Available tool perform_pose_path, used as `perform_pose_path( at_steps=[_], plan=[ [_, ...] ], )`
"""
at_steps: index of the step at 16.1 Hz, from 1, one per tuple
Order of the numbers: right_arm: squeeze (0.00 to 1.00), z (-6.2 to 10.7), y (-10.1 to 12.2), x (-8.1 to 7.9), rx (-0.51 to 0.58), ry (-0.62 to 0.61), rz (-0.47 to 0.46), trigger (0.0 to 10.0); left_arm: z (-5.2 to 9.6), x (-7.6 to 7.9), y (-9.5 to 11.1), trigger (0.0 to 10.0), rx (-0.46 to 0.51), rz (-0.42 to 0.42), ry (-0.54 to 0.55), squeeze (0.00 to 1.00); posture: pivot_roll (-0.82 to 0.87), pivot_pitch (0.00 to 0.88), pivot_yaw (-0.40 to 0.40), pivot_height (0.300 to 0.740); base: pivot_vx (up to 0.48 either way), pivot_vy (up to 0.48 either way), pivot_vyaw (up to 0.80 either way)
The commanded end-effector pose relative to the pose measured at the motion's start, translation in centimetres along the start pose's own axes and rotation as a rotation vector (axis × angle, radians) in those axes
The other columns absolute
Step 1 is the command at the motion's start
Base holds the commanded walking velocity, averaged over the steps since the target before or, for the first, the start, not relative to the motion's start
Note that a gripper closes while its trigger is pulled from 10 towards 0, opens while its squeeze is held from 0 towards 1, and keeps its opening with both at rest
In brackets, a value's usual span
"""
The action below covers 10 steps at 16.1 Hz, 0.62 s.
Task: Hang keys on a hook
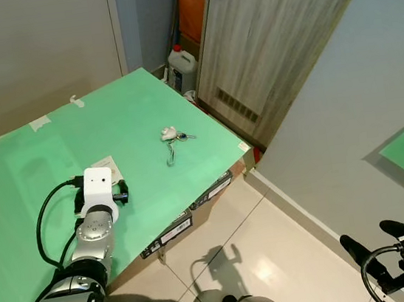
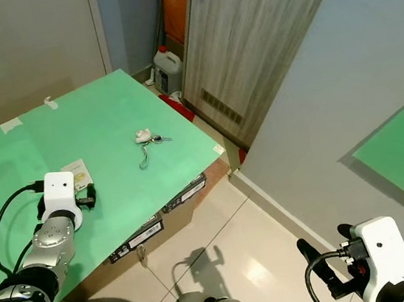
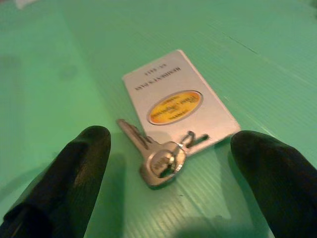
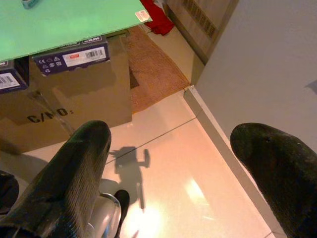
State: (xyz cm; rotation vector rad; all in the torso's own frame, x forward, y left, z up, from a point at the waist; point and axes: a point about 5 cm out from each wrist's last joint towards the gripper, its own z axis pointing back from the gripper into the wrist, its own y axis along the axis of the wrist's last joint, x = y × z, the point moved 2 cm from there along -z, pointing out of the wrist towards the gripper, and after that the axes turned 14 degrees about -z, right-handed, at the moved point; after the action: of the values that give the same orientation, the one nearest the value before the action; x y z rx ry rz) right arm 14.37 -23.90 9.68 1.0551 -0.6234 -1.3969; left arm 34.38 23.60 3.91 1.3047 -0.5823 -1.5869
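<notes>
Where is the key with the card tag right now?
The key lies on the green table, on the robot's left, between the open fingers of the left gripper, touching its card tag.

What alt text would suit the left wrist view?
A silver key lies on a green surface, joined to a white card with a yellow oval label. The open left claw frames it with one black finger on each side, not touching.

Two key sets [image 1: 172,136] [image 3: 161,158], one card [image 3: 181,101]
</notes>
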Motion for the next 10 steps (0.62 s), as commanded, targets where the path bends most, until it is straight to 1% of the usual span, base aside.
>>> perform_pose_path(
  at_steps=[1,2,4,8,10],
  plan=[
    [0.00,0.29,0.11,0.15,0.001,-0.018,0.009,10.0,-0.01,0.71,-0.11,8.3,-0.020,0.008,-0.036,0.00,-0.36,0.190,-0.136,0.740,0.000,0.000,0.00],
    [0.00,0.34,0.12,0.18,0.002,-0.020,0.009,10.0,-0.06,0.75,-0.05,0.0,-0.024,0.012,-0.046,0.00,-0.36,0.188,-0.133,0.740,0.000,0.000,0.00],
    [0.00,0.50,0.13,0.22,0.002,-0.025,0.008,10.0,-0.14,0.66,-0.04,0.0,-0.035,0.026,-0.053,0.00,-0.37,0.191,-0.132,0.740,0.000,0.000,0.00],
    [0.00,0.77,0.00,0.10,-0.008,-0.028,0.008,10.0,-0.08,1.23,-0.35,0.0,-0.060,0.035,-0.099,0.00,-0.37,0.194,-0.137,0.740,0.000,0.000,0.00],
    [0.00,0.75,0.09,0.10,-0.006,-0.029,0.008,10.0,-0.02,1.27,-0.60,0.0,-0.071,0.039,-0.103,0.00,-0.37,0.195,-0.140,0.740,0.000,0.000,0.00]
  ],
)
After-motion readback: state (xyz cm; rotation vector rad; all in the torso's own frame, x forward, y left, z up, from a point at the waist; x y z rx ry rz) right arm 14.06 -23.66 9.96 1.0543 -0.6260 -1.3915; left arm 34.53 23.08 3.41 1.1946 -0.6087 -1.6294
